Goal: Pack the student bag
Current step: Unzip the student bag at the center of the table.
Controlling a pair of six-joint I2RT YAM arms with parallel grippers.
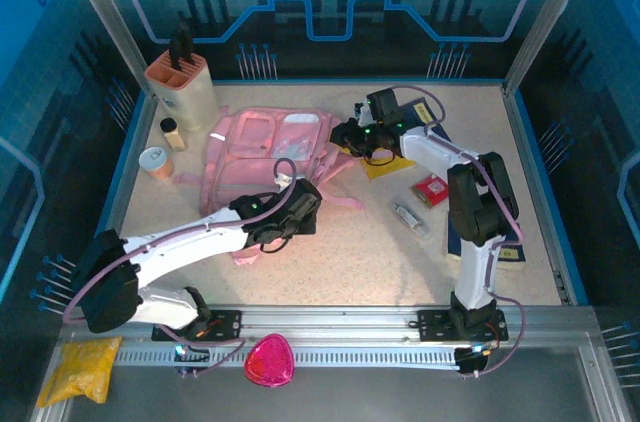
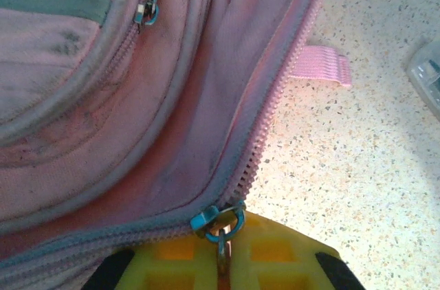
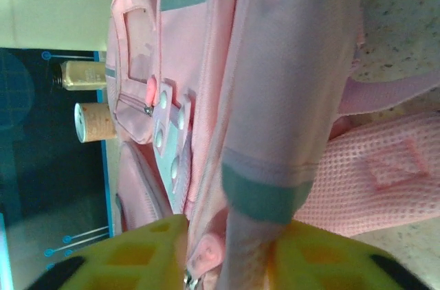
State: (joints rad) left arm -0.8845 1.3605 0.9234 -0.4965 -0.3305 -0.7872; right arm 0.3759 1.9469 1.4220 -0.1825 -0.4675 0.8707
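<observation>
Left wrist: left pincer [image 2: 221,266] pinches zip pull [image 2: 221,227] on bag [image 2: 124,111]; right pincer [image 3: 227,259] straddles its fabric, grip unclear. Red box [image 1: 432,189] right of it lies unpacked.

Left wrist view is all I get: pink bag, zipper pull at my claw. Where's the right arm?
Observer: The right claw is at the student bag's right side, toward the back of the table.
Operator: My left claw has the zipper pull. Is the right one gripping?
Observer: Bag fabric sits between its yellow fingers; I can't tell whether they pinch it.
Operator: Anything unpacked?
Observer: A red box lies right of the bag, beside the right arm.
</observation>
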